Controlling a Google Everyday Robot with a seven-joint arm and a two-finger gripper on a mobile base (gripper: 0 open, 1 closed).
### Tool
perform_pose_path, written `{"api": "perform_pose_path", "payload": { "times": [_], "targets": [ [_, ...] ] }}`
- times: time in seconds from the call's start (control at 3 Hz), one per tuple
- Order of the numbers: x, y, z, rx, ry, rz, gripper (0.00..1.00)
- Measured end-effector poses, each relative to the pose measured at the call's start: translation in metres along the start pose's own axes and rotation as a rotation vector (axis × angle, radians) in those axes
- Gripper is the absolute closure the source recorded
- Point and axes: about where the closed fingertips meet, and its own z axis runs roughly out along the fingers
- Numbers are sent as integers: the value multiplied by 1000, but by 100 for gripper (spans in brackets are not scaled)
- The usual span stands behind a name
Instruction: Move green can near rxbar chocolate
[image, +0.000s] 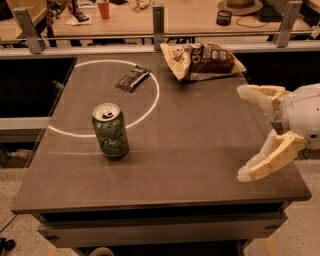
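The green can (110, 131) stands upright on the dark table (200, 150), left of centre, just in front of the white ring line. The rxbar chocolate (133, 78), a flat dark bar, lies further back inside the ring, apart from the can. My gripper (243, 133) is at the table's right side, well to the right of the can, with its two tan fingers (267, 160) spread wide apart and nothing between them.
A large tan-and-brown snack bag (202, 60) lies at the back right of the table. A rail with metal posts (158, 22) runs behind the table. A wooden desk with a red cup (103, 9) stands beyond it.
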Motion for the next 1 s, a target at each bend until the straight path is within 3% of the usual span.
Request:
{"api": "perform_pose_path", "payload": {
  "times": [0.33, 0.67, 1.0],
  "targets": [
    [-14, 13, 25, -2, -79, 35, 0],
    [-14, 13, 25, -3, -79, 34, 0],
    [-10, 25, 41, 14, -117, 83, 0]
  ]
}}
